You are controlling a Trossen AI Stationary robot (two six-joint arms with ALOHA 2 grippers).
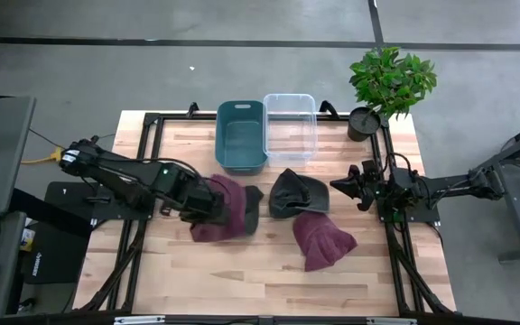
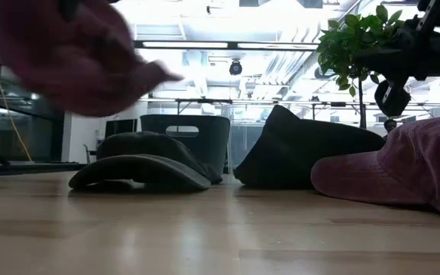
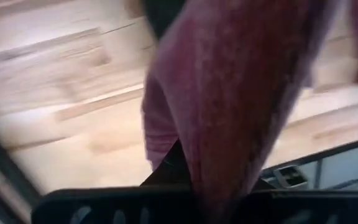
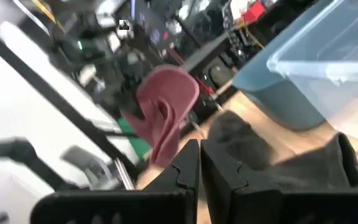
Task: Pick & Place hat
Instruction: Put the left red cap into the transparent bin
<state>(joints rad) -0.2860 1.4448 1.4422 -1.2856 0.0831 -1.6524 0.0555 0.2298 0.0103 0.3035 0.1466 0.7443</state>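
Observation:
A maroon hat (image 1: pixel 227 208) hangs from my left gripper (image 1: pixel 204 204), which is shut on it left of the table's middle. In the low view this hat (image 2: pixel 67 53) floats well above the wood. Under and beside it a dark cap (image 1: pixel 254 202) lies on its brim (image 2: pixel 140 172). A second dark hat (image 1: pixel 296 193) and another maroon hat (image 1: pixel 324 239) rest on the table farther right. My right gripper (image 1: pixel 343 187) hovers shut near the table's right edge, touching nothing; its shut fingers (image 4: pixel 199 163) point toward the hats. My left gripper holds the maroon hat (image 3: pixel 241 93), coming at it from the table's left. The cloth itself drapes over the fingers and hides the place of contact. The hat is lifted clear of the table and hangs slack in folds.
A teal bin (image 1: pixel 240 135) and a clear bin (image 1: pixel 290 126) stand side by side at the far edge. A potted plant (image 1: pixel 388 83) stands at the far right corner. Bare wood (image 1: pixel 242 280) stretches along the near edge.

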